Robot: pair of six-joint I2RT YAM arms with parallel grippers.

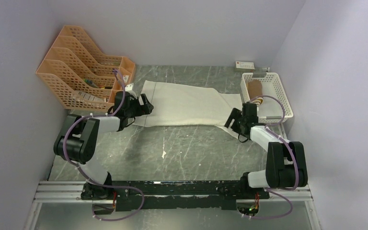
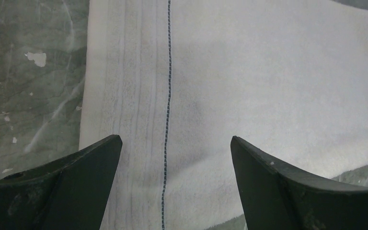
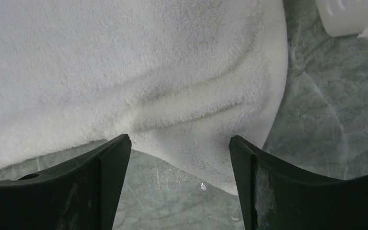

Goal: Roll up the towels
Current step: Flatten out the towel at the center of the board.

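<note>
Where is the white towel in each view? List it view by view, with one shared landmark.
Top external: towel lies flat just above centre.
Left wrist: towel fills most of the frame, blue stitch line down it.
Right wrist: towel fills the upper left, rounded corner at right.
Shared landmark: the grey marbled table under it.

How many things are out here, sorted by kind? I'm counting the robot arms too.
Towels: 2 (cream-white towel spread flat, brown towel rolled up in the basket)
white basket: 1
orange tiered rack: 1
small box by the far wall: 1
Robot arms: 2 (left arm, right arm)
Total: 7
</note>
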